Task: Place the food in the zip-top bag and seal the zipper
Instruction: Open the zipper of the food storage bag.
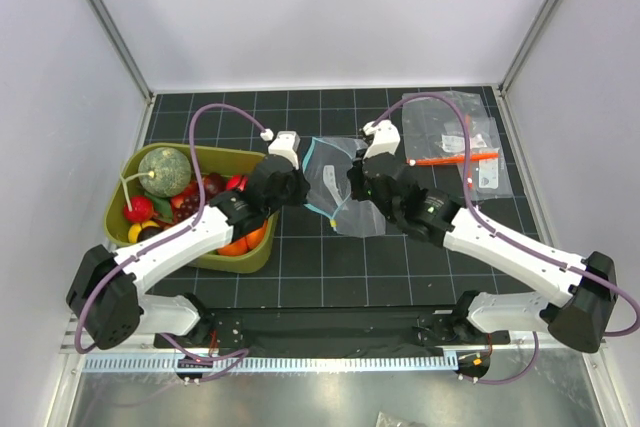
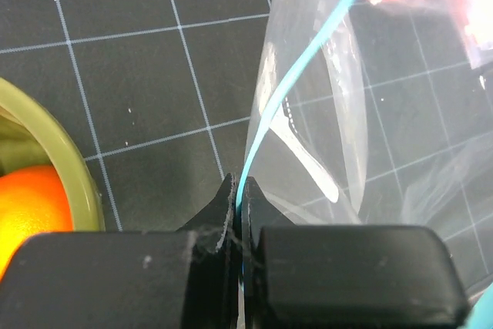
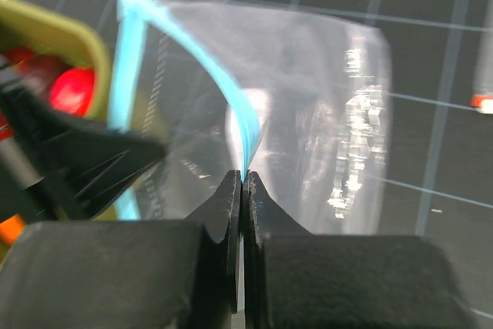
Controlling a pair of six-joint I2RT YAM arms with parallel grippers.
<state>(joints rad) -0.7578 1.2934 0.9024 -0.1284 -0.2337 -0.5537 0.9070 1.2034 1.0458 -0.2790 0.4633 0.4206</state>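
Observation:
The clear zip-top bag (image 1: 335, 182) hangs between my two grippers above the black grid mat. My left gripper (image 1: 302, 190) is shut on the light blue-teal zipper (image 2: 308, 52) at the bag's left side, and the strip runs up out of its jaws (image 2: 240, 190). My right gripper (image 1: 352, 187) is shut on the other side of the zipper (image 3: 223, 90), so the mouth is held apart. I see no food inside the bag (image 3: 331, 113). The round red fruit (image 1: 140, 209), an orange (image 1: 235, 245) and the grapes (image 1: 205, 187) lie in the olive bin (image 1: 195, 154).
The olive bin also holds a grey-green melon (image 1: 163, 169); its rim (image 2: 77, 182) is just left of my left gripper. Clear zip-top bags with orange-red zippers (image 1: 455, 157) lie at the back right. White walls enclose the mat.

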